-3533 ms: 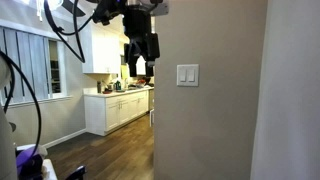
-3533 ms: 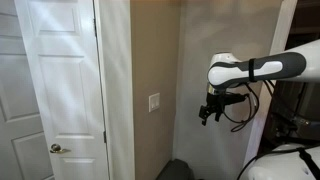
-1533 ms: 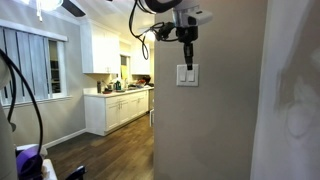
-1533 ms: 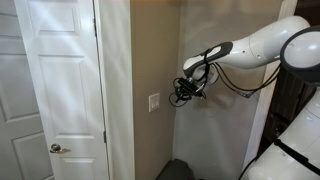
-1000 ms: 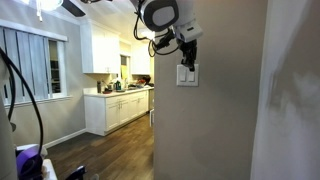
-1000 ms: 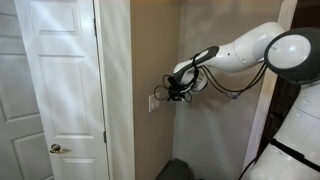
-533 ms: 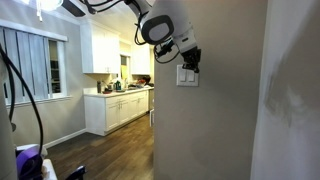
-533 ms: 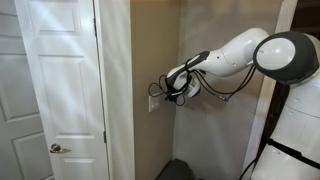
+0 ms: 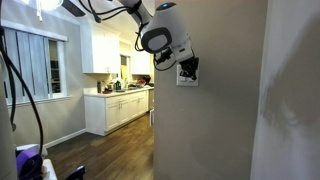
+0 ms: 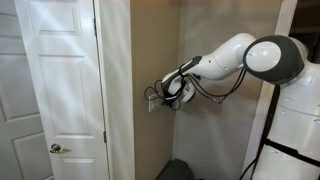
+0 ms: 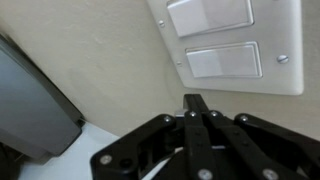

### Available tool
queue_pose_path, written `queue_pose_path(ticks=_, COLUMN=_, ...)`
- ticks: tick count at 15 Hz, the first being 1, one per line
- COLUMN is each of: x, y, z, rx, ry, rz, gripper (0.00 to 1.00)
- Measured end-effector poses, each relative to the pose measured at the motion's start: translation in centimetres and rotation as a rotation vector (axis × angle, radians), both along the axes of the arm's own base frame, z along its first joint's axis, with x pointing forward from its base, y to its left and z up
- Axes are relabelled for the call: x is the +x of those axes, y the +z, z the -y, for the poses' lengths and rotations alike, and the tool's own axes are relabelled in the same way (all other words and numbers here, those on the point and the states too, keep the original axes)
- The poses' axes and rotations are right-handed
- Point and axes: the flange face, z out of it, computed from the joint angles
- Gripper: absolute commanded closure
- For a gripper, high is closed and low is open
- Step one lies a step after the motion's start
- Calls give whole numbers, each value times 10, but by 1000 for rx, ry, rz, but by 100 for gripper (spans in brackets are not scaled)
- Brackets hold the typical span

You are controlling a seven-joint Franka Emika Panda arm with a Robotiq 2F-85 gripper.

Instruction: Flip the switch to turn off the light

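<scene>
Over the last few seconds the arm [image 10: 225, 58] has swung in from open air to the wall [image 9: 220, 120], and the tool [image 9: 188, 68] that hung well clear of the switch plate [image 9: 187, 76] now sits right over it in an exterior view, hiding most of the plate. From the side in an exterior view, the tool [image 10: 155, 97] points at the plate [image 10: 152, 103] and is up against it or just short of it; contact cannot be told from there. In the wrist view the tool [image 11: 192, 103] is narrow, its two fingers drawn together into a single dark tip with no gap between them and nothing held. Just above that tip runs the lower edge of the switch plate [image 11: 290, 70]. The lower rocker [image 11: 222, 60] lies directly above the tip and the upper rocker [image 11: 210, 14] beyond it. The tip itself stands over bare wall [image 11: 100, 60] just under the plate, not on either rocker. A white door [image 10: 60, 90] stands farther along, beyond the corner on the far side of the plate from the tool. Kitchen cabinets [image 9: 118, 108] show in the room behind and below the arm [image 9: 160, 30].
</scene>
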Motion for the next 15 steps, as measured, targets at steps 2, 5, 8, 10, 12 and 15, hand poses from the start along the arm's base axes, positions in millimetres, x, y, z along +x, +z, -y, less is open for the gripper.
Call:
queue_pose_path(ticks=2, x=7, y=-2, z=-6, rx=24, ry=-8, rz=4, gripper=100)
queue_pose_path(ticks=5, x=18, y=-2, z=-11, rx=54, ry=-21, rz=15, gripper=100)
queue_pose_path(ticks=8, x=22, y=-4, z=-9, rx=65, ry=-32, rz=14, gripper=100)
queue_pose_path(ticks=10, x=22, y=-7, z=-7, rx=65, ry=-36, rz=10, gripper=100)
queue_pose_path(ticks=12, x=22, y=-11, z=-2, rx=56, ry=-43, rz=3, gripper=100)
queue_pose_path(ticks=15, x=18, y=-17, z=17, rx=-12, ry=-55, rz=-2, gripper=100)
